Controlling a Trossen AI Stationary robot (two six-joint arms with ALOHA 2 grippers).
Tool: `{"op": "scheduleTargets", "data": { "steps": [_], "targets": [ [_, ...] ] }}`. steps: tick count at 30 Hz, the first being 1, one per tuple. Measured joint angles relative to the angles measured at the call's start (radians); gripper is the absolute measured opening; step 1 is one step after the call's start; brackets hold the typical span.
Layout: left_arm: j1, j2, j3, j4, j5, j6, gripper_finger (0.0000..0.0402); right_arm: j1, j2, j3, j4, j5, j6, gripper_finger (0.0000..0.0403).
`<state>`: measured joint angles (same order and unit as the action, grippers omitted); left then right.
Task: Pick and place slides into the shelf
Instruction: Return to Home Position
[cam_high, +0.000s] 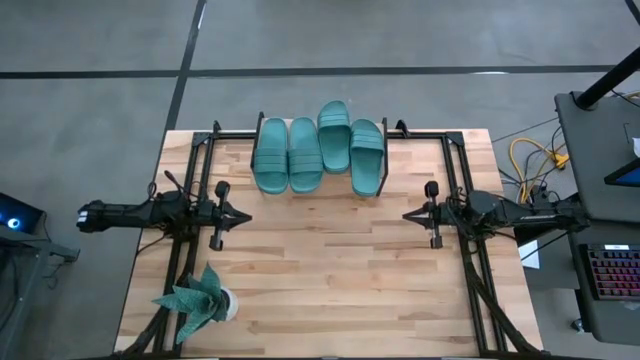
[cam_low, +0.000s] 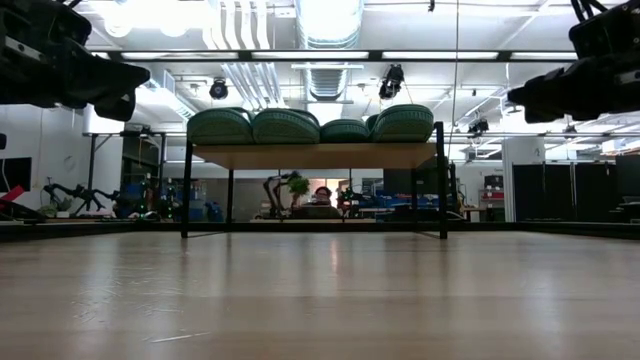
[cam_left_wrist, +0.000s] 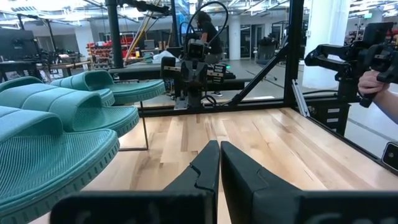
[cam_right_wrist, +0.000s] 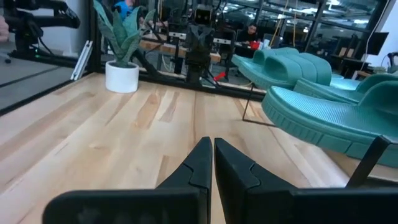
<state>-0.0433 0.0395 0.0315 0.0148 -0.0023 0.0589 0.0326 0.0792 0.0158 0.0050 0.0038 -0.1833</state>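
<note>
Several teal-green slides (cam_high: 318, 152) lie side by side on the shelf's plank top (cam_low: 315, 155) at the table's far edge; their soles rest on the plank and their ends overhang it. The low view shows them as rounded humps (cam_low: 285, 126) above the black wire legs. My left gripper (cam_high: 247, 216) hovers shut over the table's left middle, pointing right. My right gripper (cam_high: 406, 215) hovers shut over the right middle, pointing left. Both are well short of the shelf. The wrist views show slides (cam_left_wrist: 56, 124) (cam_right_wrist: 323, 102) beside each gripper (cam_left_wrist: 219, 163) (cam_right_wrist: 212, 160).
A teal leafy plant in a white pot (cam_high: 200, 300) stands at the table's near left corner. Black frames (cam_high: 465, 250) run along both table sides. Bare wood (cam_high: 330, 270) lies between the arms and toward the near edge. A person's hand (cam_left_wrist: 373, 84) shows beyond the table.
</note>
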Motion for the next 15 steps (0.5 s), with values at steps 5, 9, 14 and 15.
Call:
{"op": "scheduleTargets", "data": {
  "steps": [5, 9, 14, 15],
  "targets": [
    [0.000, -0.002, 0.000, -0.001, 0.000, 0.000, 0.0000, 0.000, -0.027, 0.000, 0.008, -0.002, 0.003, 0.0008],
    [0.000, 0.002, 0.001, -0.001, 0.000, 0.000, 0.0000, 0.000, -0.058, 0.000, -0.002, -0.003, 0.024, 0.0009],
    [0.000, 0.002, 0.001, 0.000, -0.002, 0.000, 0.0000, 0.000, -0.064, 0.000, 0.002, -0.003, 0.026, 0.0009],
    [0.000, 0.002, 0.001, 0.001, -0.002, 0.000, 0.0000, 0.000, -0.064, 0.000, 0.005, -0.003, 0.026, 0.0009]
  ]
}}
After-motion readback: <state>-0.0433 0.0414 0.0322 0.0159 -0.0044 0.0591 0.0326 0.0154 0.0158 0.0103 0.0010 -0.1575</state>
